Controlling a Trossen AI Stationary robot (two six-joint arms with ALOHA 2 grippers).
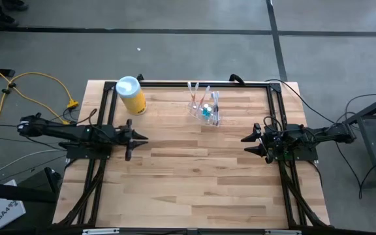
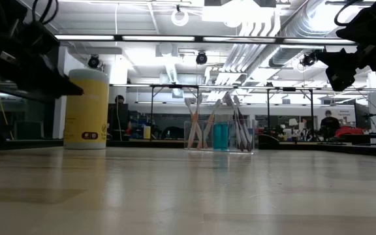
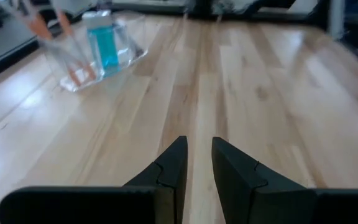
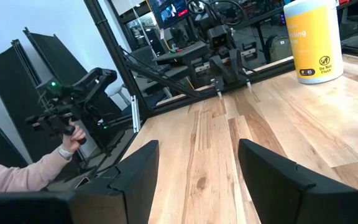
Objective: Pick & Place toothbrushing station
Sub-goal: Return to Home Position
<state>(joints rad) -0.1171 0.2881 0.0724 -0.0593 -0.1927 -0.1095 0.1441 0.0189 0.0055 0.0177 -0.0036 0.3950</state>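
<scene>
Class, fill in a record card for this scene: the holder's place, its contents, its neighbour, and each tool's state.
Holder: transparent, upright near the table's back edge
Contents: several toothbrushes standing, plus a blue item
Neighbour: yellow canister with pale blue lid, apart, toward the left arm
Left tool: fingers slightly apart, empty, over the table's left side
Right tool: half open, empty, over the right side
</scene>
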